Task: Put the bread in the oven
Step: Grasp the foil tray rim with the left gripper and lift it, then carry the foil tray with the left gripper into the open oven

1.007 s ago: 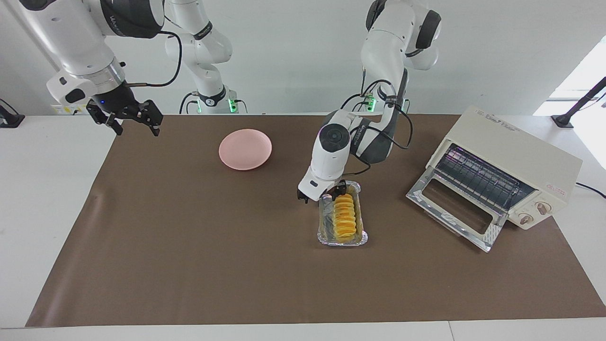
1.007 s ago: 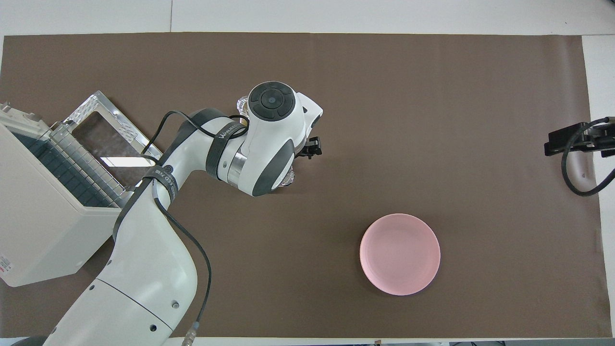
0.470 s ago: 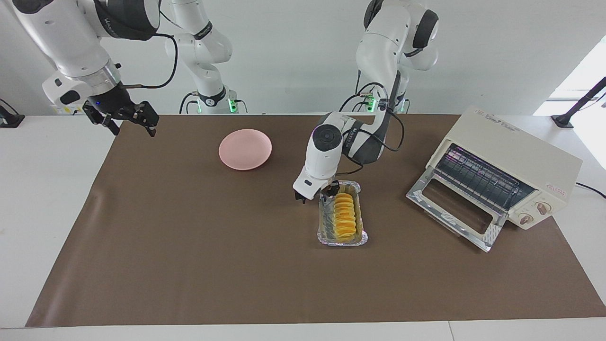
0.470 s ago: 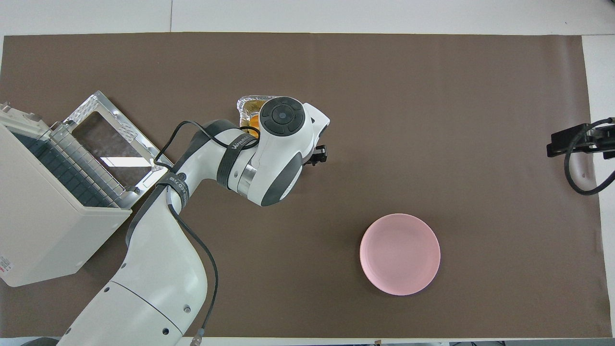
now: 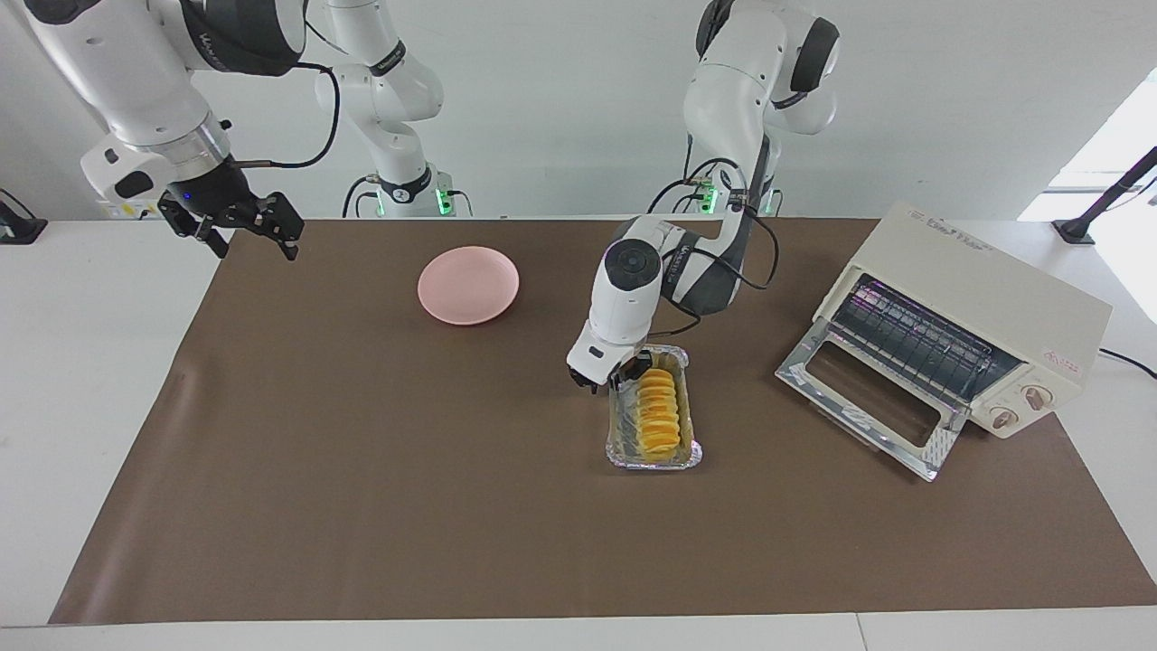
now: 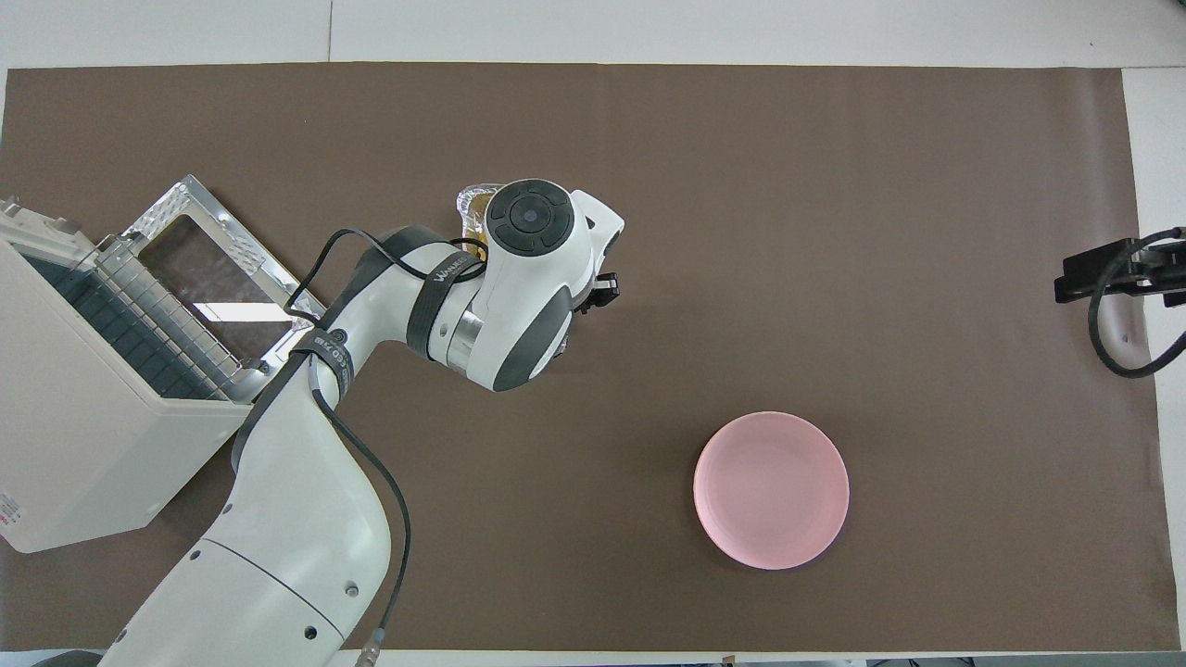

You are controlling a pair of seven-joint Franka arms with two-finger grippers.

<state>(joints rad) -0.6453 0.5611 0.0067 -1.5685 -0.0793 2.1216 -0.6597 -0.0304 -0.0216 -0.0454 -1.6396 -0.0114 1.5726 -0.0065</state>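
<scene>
The bread [image 5: 657, 411], a ridged golden loaf, lies in a crinkled foil tray [image 5: 653, 461] mid-table. My left gripper [image 5: 612, 374] is down at the tray's end nearer the robots. It is open, one finger inside the tray by the loaf's end and the other outside the rim. From overhead the left arm covers the loaf, and only a corner of the foil tray [image 6: 471, 199] shows. The cream oven [image 5: 985, 298] stands toward the left arm's end with its glass door [image 5: 868, 398] dropped open and its rack showing. My right gripper [image 5: 244, 226] waits open, raised over the mat's edge.
A pink plate [image 5: 468, 285] sits nearer the robots than the tray, toward the right arm's end. The brown mat [image 5: 362, 506] covers the table. The oven [image 6: 83, 435] and its open door [image 6: 213, 269] lie beside the tray.
The left gripper's fingers have drawn closer together around the tray's rim, and its wrist has shifted slightly. The right gripper moved a little toward its own end. Tray and bread have not moved.
</scene>
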